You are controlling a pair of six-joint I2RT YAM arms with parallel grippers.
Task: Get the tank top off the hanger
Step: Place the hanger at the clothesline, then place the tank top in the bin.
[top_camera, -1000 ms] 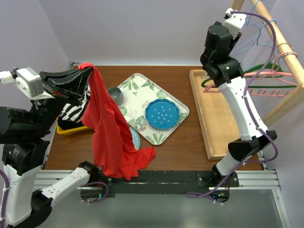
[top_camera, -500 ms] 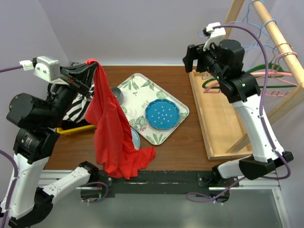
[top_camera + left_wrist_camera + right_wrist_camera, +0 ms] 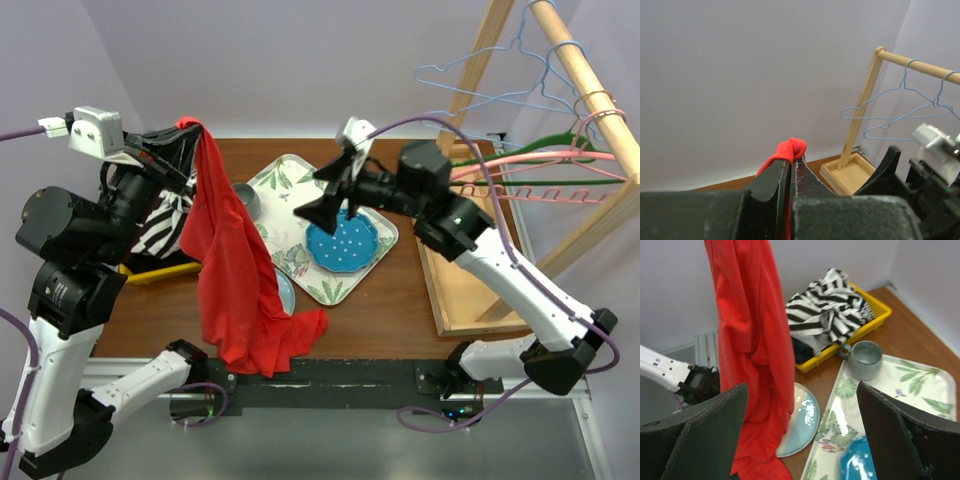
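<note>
My left claw [image 3: 791, 167] is clamped tight on a bunched strap of the red tank top [image 3: 235, 270], with only a small knot of cloth showing past the fingertips. That thin pinch is my main worry: the whole garment hangs from it, and a tug from the other side could pull the strap out and drop everything. My right claw [image 3: 325, 190] stands wide apart and holds nothing. It hovers above the leaf-print tray [image 3: 270, 180] and faces the hanging cloth. The tank top falls from my raised left claw down to the near edge of the desk [image 3: 400, 300]. There its hem lies crumpled, and part of it drapes over a pale blue plate [image 3: 802, 415]. From my right claw it is ahead and off to the left, near but not touching. I see no hanger inside the folds, so I cannot tell whether one is hidden there; the wire and plastic hangers I can make out are on the wooden rack [image 3: 585, 70], well apart. If I reach in, my open fingers could clip the grey mug [image 3: 862, 359] or the dotted blue dish [image 3: 342, 240] below. Closing on one loose layer would only stretch the fabric. Lifting carelessly may also drag the plate along under the hem.
</note>
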